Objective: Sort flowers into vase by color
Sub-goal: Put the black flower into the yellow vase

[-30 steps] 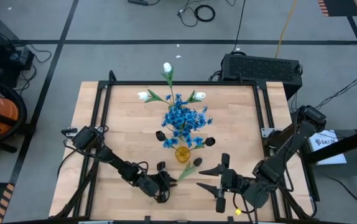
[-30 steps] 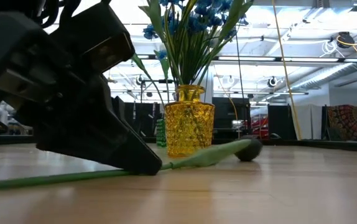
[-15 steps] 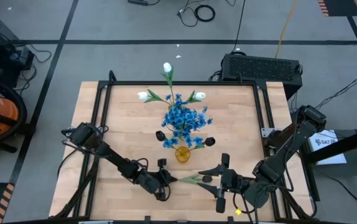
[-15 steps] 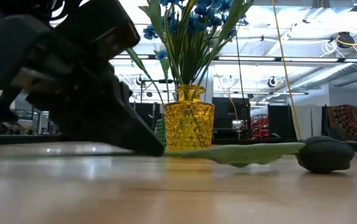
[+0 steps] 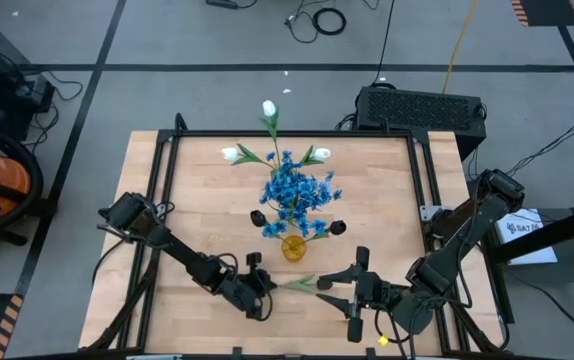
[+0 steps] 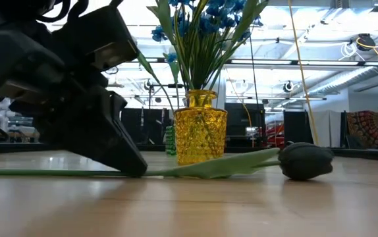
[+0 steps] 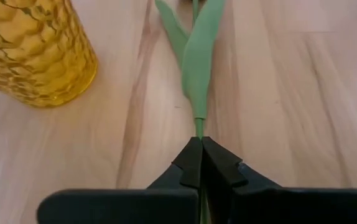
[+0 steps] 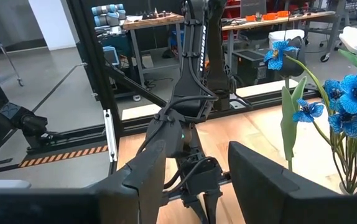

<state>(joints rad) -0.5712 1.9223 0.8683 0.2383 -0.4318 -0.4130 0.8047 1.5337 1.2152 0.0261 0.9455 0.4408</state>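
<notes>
The dark left gripper (image 5: pixel 267 288) sits low at the table's six o'clock, its arm reaching in from nine o'clock, fingers (image 7: pixel 191 163) pinched together on a thin green stem (image 7: pixel 198 127). The dark right gripper (image 5: pixel 348 294) waits toward five o'clock, fingers (image 8: pixel 262 180) parted.

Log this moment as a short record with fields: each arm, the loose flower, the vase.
left gripper: jaws shut on the stem of the dark-bud flower, low at the table's near side
right gripper: jaws open, empty, waiting near the front right
dark-bud flower: lying flat on the table, bud toward the right arm, leaf beside the vase
yellow vase: upright, holding blue flowers, white tulips and dark buds
</notes>
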